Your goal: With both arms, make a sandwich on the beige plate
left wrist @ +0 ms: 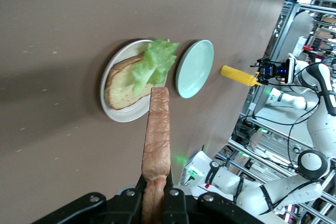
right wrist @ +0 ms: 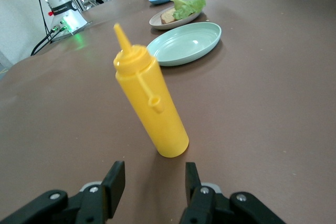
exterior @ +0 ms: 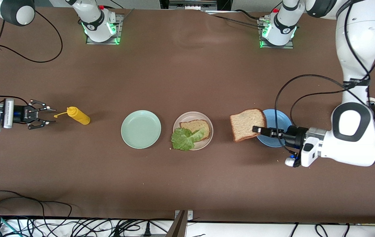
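left gripper (exterior: 256, 129): clamped on bread slice (exterior: 247, 124), held over the table beside the blue plate (exterior: 278, 122)
left wrist view: slice (left wrist: 157, 132) edge-on
beige plate (exterior: 206, 141): second slice (exterior: 199, 126), lettuce (exterior: 184, 139)
right gripper (exterior: 47, 116): jaws apart, at yellow squeeze bottle (exterior: 78, 115), which stands upright
mint-green plate (exterior: 141, 129): beside beige plate

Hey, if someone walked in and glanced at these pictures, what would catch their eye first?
Probably the bread slice held up in the air by the left tool, shut on its edge, over the table beside the blue plate. Next, the beige plate mid-table, with another slice and a lettuce leaf on it, beside a green plate. At the right arm's end, the right tool moves, open, near a standing yellow bottle.
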Motion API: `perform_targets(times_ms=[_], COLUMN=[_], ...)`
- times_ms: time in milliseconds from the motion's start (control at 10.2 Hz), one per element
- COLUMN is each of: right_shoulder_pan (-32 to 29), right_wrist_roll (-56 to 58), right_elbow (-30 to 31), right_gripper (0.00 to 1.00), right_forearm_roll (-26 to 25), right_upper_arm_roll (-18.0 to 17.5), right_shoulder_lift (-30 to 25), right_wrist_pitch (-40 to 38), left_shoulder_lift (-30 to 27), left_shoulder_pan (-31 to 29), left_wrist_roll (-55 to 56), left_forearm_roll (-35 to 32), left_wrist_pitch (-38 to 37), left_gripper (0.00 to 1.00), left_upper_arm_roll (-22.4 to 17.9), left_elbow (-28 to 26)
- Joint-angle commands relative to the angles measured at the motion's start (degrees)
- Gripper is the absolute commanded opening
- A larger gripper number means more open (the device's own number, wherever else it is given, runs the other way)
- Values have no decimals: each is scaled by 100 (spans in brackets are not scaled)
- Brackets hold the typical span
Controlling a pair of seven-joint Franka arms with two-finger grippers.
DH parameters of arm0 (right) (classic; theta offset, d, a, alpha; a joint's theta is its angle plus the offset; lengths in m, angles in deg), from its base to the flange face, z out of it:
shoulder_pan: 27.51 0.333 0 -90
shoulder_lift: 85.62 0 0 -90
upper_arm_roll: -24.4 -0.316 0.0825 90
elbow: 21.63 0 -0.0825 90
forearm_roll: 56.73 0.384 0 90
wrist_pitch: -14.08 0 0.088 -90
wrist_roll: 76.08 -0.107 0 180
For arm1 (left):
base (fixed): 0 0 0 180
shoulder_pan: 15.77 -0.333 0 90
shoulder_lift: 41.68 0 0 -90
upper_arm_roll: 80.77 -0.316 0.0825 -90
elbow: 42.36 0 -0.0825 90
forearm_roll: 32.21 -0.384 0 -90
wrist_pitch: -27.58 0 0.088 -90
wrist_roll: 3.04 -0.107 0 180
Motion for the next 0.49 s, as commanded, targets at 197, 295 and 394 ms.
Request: perform_targets(times_ms=[197, 295, 394], right_shoulder_pan=[216, 418, 637], right_wrist_roll=[-3358, -4140, -5018], right_elbow=[-1056, -1056, -1056], right_gripper=[54, 54, 54], right_forearm_roll=[-1383, -1744, -2174], right_upper_arm_roll=[-19, -2, -2], right_shoulder_lift=[-1020, -1337, -1653], right_wrist_pitch=[-504, -495, -477], left_shoulder_lift=[527, 589, 659], left_shoulder_pan=[807, 929, 1052], left_wrist_roll=[-161, -335, -624], left_forearm_roll=[992, 1351, 1555], left_wrist_pitch=[1254, 1500, 1659], left_gripper=[0, 0, 0], left_upper_arm_roll=[-62, -62, -71], left_elbow=[93, 76, 6])
